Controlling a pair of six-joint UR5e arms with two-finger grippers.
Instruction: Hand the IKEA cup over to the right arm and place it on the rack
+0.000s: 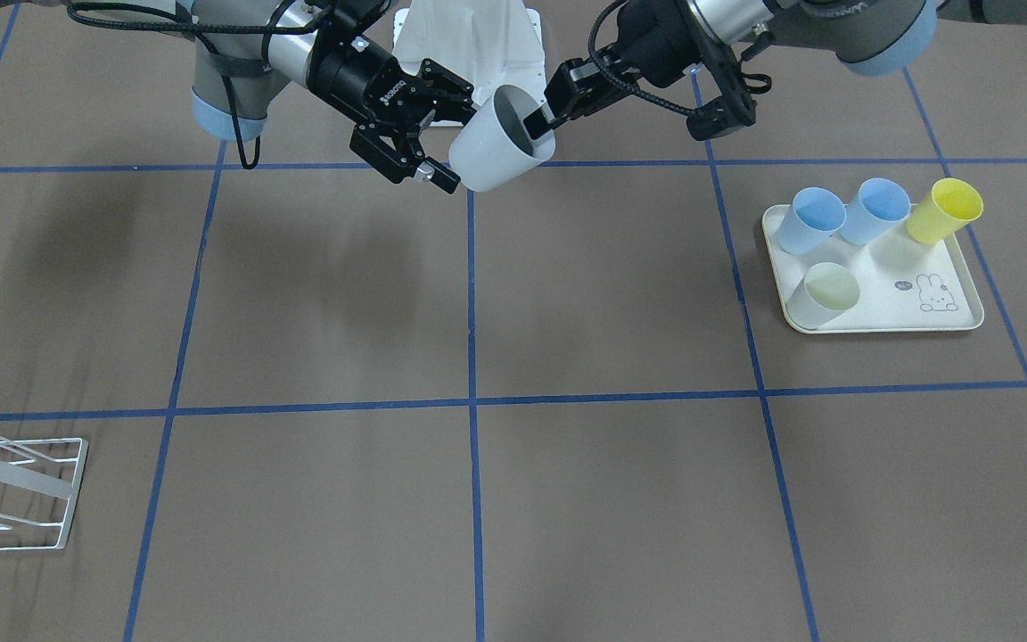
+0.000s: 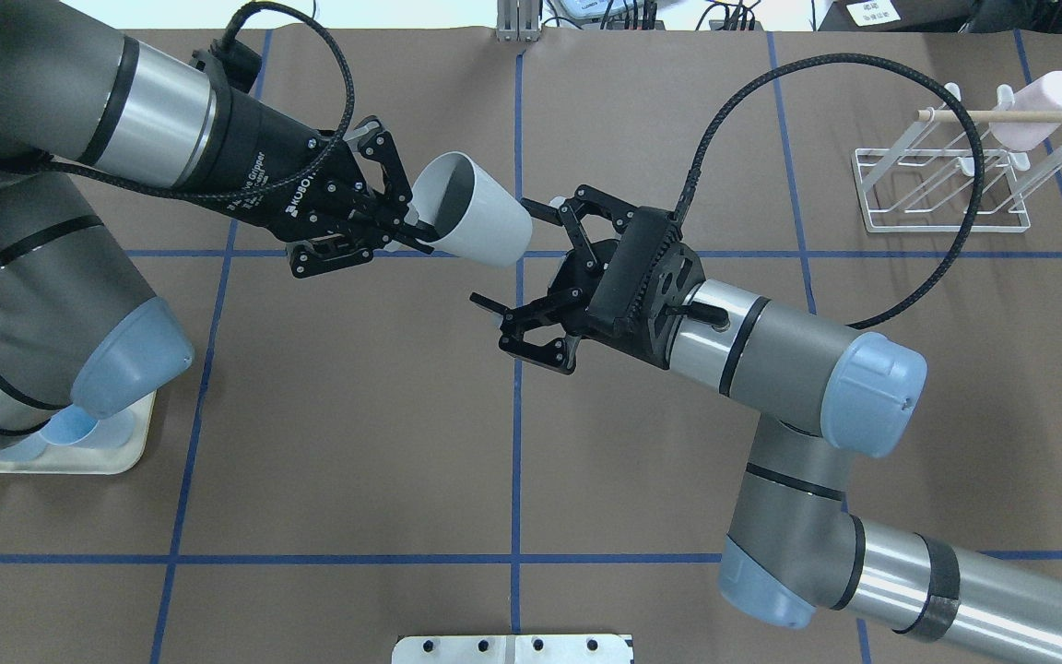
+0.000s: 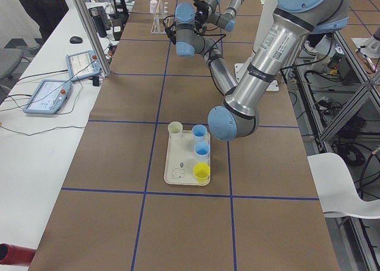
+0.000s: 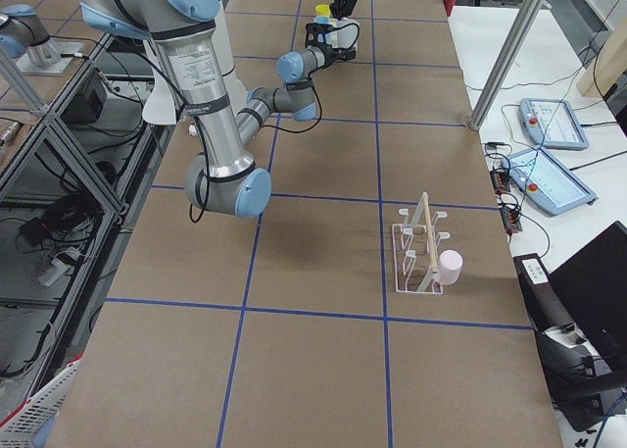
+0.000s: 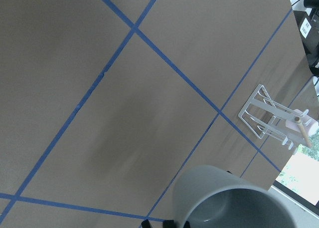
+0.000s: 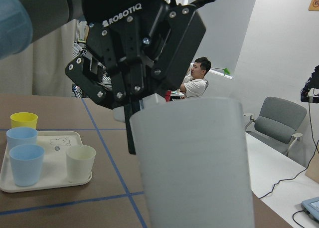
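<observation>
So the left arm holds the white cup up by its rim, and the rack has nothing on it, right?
Not quite: the rack is not bare. The overhead view shows a pink cup sitting on it. The rest holds: the left gripper holds the white cup up by its rim.

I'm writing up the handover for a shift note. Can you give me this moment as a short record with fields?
cup: white, held tilted in the air
left gripper: jaws shut on the cup's rim
right gripper: jaws open at the cup's base end, not closed on it
rack: on the robot's right, with a pink cup on it
tray: holds two blue cups, a yellow cup and a pale cup
handover: not yet done
</observation>
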